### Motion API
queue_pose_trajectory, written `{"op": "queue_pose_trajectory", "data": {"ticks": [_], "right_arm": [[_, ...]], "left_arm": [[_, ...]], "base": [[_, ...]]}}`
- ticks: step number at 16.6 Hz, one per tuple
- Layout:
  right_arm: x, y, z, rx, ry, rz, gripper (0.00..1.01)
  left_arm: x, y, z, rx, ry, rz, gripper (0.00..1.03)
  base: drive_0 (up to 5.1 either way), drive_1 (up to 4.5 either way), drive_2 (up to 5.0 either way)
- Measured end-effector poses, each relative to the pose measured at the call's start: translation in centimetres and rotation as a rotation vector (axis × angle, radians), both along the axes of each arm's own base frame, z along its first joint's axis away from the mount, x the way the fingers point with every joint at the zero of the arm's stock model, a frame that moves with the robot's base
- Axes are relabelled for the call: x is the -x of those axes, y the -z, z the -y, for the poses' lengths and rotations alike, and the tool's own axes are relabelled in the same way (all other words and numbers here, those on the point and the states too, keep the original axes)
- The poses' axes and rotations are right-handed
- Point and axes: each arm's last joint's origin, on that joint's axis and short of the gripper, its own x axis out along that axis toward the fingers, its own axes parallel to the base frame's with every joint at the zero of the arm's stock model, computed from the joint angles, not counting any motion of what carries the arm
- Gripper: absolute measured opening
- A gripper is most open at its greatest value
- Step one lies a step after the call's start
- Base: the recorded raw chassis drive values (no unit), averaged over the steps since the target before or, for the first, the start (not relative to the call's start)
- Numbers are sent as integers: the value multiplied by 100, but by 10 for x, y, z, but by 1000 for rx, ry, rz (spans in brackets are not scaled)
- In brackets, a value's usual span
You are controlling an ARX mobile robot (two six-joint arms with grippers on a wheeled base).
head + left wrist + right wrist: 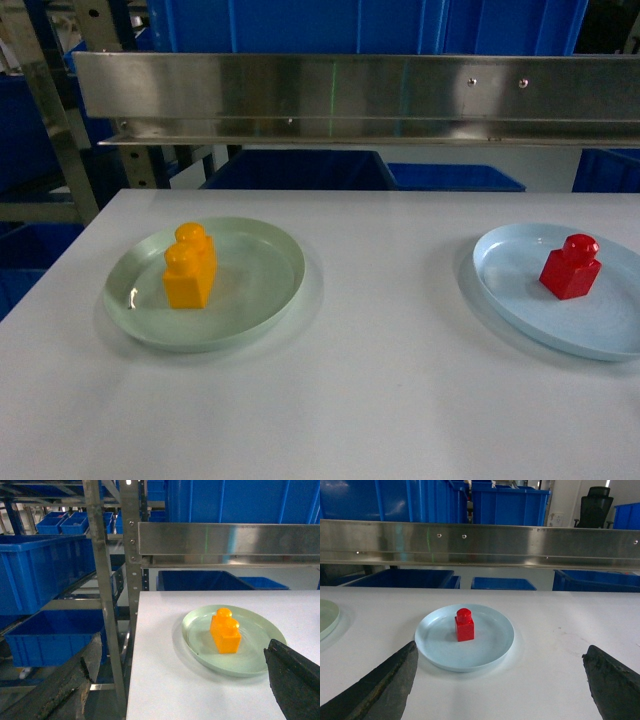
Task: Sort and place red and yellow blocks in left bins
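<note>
Fingers (pixel 380 690) spread above white table (pixel 400 400).

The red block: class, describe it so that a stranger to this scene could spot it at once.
On the white table stand two shallow plates; go to the pale blue plate on the right. The red block stands upright in it, smaller than the yellow block and with one round stud, not two.

Two-stud block (pixel 190 266) left, one-stud block (pixel 571 267) right

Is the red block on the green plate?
No, the red block stands on the pale blue plate at the right, while the green plate holds the yellow block.
</note>
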Motion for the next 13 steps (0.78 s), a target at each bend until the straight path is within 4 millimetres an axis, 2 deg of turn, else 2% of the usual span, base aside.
{"op": "queue_pose_trajectory", "data": {"ticks": [11, 12, 13], "right_arm": [[0, 0, 0, 0, 0, 0, 98], [-1, -1, 0, 0, -6, 3, 98], [-7, -7, 0, -7, -29, 19, 98]], "left_arm": [[0, 0, 0, 0, 0, 0, 98], [-1, 2, -1, 9, 16, -58, 98], [-7, -5, -5, 31, 9, -136, 98]], "base": [[0, 0, 0], [0, 0, 0], [0, 0, 0]]}}
